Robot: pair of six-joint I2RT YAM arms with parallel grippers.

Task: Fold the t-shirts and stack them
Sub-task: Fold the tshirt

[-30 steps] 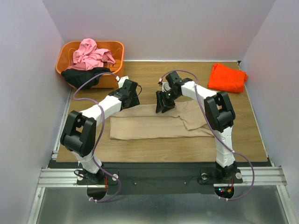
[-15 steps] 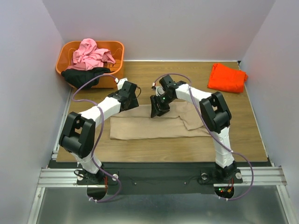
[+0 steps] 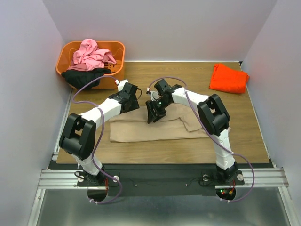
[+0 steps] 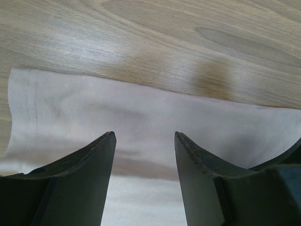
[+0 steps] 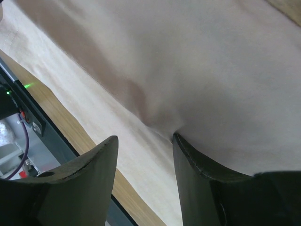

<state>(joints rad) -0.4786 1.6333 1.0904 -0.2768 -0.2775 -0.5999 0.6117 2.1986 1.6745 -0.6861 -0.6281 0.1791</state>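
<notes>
The tan shirt (image 3: 155, 129) lies flat mid-table as a long band, its sides folded in, with one sleeve sticking out at the right end. It looks part-folded, so the band probably needs doubling over next.

The left gripper hangs over its far edge, likely to take that edge for the next fold. The left gripper (image 3: 133, 102) is above the band's left end; in its wrist view the jaws are spread, with nothing between them and the stitched hem (image 4: 30, 108) off to the left. The right gripper (image 3: 151, 116) is low over the band's middle, jaws also spread; one fingertip (image 5: 176, 139) meets a small pucker in the cloth, but nothing is pinched.

A folded orange shirt (image 3: 229, 78) sits at the far right corner, probably the stack's start. The basket (image 3: 123, 52) at far left holds a pink shirt (image 3: 89, 54) and a black shirt (image 3: 82, 76), bunched and awaiting folding.
</notes>
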